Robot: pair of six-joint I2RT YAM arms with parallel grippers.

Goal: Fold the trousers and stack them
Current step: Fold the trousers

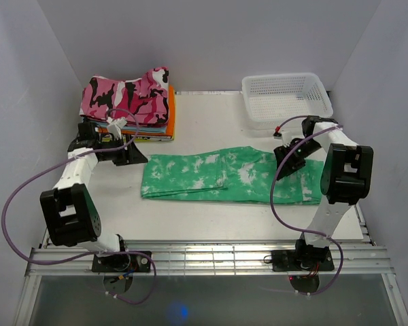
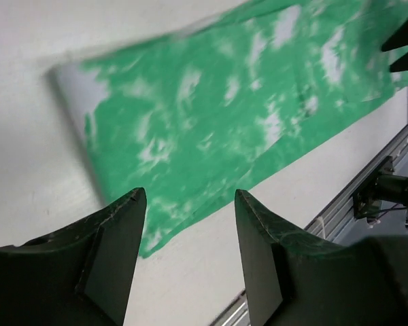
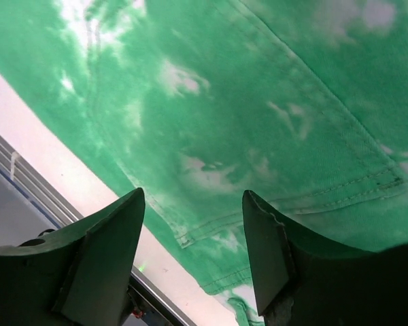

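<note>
The mint green trousers (image 1: 224, 175) with white blotches lie folded into a long band across the middle of the table, from centre-left to the right arm. My left gripper (image 1: 137, 157) is open and empty, just left of the band's left end; in the left wrist view (image 2: 190, 204) the trousers (image 2: 231, 115) spread ahead of its fingers. My right gripper (image 1: 286, 161) is open and empty over the band's right part. In the right wrist view (image 3: 194, 204) the trousers (image 3: 258, 102) fill the frame, with seams and a hem corner between the fingers.
A stack of folded clothes topped by a pink, black and white camouflage garment (image 1: 126, 95) over orange pieces (image 1: 170, 112) sits at the back left. A white mesh basket (image 1: 285, 98) stands at the back right. The metal rail (image 1: 204, 258) runs along the near edge.
</note>
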